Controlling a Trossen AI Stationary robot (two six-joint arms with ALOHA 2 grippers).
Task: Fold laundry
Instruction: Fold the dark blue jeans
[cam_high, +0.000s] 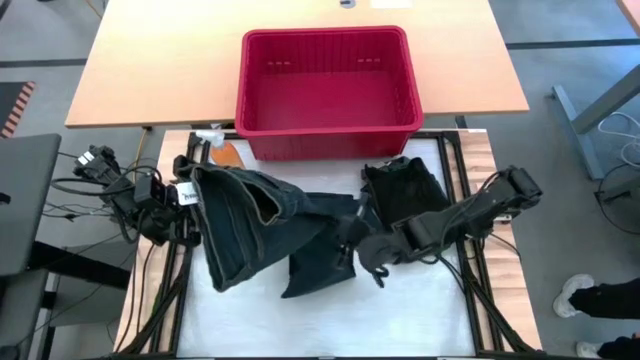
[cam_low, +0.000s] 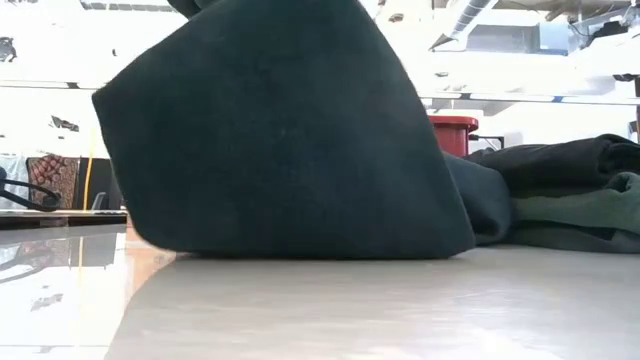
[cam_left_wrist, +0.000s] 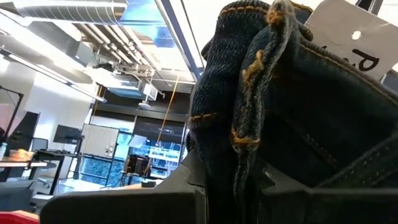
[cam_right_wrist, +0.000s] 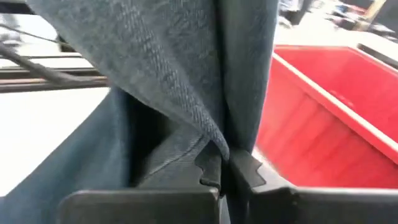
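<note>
High view: jeans (cam_high: 245, 225), dark denim, spread across the white mat (cam_high: 400, 310) between the two grippers, one edge raised at each.

Left gripper (cam_high: 190, 195): fingers together, clamped on the jeans' waistband end. Its wrist view shows orange-stitched denim pinched between the fingers (cam_left_wrist: 186, 180), with a white tag (cam_left_wrist: 351, 40) beside the seam, its lettering cut off.

Right gripper (cam_high: 350, 232): fingers together, clamped on a fold of the same jeans. Its wrist view shows the cloth squeezed between the fingertips (cam_right_wrist: 249, 168); the basket (cam_right_wrist: 323, 124) stands just beyond them.

Folded pile (cam_high: 403, 190): black and green garments, stacked behind the right gripper, near the basket. Individual pieces cannot be told apart.

Basket (cam_high: 325, 85): red plastic, past both grippers at the mat's far edge.

Orange item (cam_high: 228, 153): by the basket's corner, close to the left gripper; too small to identify.

Low view: lifted denim (cam_low: 280, 130) fills most of the frame, hiding both grippers; the pile (cam_low: 570, 195) shows to one side, cut off at the edge.
</note>
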